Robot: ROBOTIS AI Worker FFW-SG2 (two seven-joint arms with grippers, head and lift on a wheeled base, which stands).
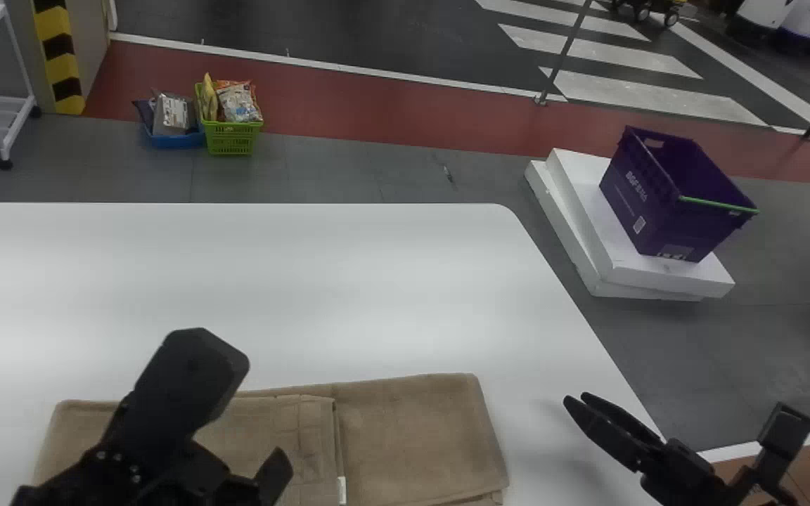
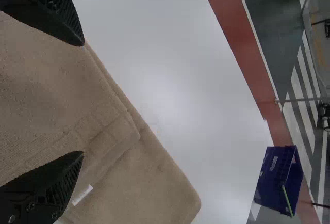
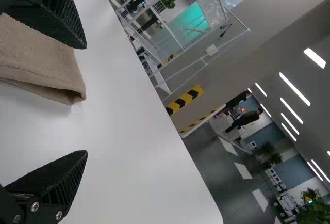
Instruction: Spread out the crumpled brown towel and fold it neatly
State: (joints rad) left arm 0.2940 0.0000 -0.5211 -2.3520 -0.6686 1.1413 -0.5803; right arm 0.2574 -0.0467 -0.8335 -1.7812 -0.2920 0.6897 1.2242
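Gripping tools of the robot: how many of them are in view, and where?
2. The left tool hangs over the folded towel; the right tool is over the white table, to the right of the towel.

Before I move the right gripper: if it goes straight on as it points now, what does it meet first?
That can't be told, since the right gripper is over the white table but the slope of the line it points along is hard to judge, and so is its height. The brown towel seems to lie beside that line.

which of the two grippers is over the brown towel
The left gripper. Its open fingers are over the brown towel, while the right gripper is off the towel's right end, over the white table.
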